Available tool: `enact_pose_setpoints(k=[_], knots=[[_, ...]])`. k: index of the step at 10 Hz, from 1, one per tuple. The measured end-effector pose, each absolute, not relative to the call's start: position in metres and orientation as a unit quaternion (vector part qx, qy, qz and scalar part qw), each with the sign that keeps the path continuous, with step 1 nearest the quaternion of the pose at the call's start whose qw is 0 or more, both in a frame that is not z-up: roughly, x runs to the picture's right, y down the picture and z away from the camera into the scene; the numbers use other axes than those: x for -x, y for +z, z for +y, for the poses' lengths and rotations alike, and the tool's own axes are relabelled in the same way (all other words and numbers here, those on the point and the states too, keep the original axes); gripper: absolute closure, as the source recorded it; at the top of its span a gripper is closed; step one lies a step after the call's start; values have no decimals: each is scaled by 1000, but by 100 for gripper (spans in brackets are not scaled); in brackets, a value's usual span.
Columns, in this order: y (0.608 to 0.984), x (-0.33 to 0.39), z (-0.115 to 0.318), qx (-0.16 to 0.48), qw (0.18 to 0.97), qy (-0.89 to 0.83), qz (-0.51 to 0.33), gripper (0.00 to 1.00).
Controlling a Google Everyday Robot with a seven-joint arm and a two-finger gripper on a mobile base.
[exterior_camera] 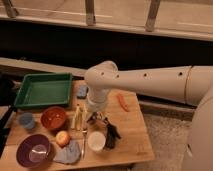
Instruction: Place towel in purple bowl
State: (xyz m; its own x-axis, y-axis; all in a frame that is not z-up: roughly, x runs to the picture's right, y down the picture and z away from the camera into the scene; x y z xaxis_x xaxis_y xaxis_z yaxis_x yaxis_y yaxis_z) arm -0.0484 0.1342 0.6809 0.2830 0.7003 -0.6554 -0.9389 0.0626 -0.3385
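Observation:
A crumpled grey towel (68,152) lies on the wooden table (130,135) near its front edge, just right of the purple bowl (33,150). The bowl stands at the front left corner and holds nothing but a pale glint. My gripper (95,118) hangs from the white arm (145,82) over the middle of the table, above and to the right of the towel, beside a white cup (95,141). It holds nothing that I can see.
A green tray (43,90) stands at the back left. An orange bowl (53,118), a small blue cup (26,120), an apple (62,138), a yellow banana (77,118), a black object (112,136), a blue sponge (82,91) and an orange carrot-like item (122,102) crowd the table.

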Motion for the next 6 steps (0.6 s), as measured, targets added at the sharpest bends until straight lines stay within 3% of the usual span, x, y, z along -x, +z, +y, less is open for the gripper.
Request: enact_pose_setpoints(k=[6], knots=[[692,71,137,356,731,554,176,35]])
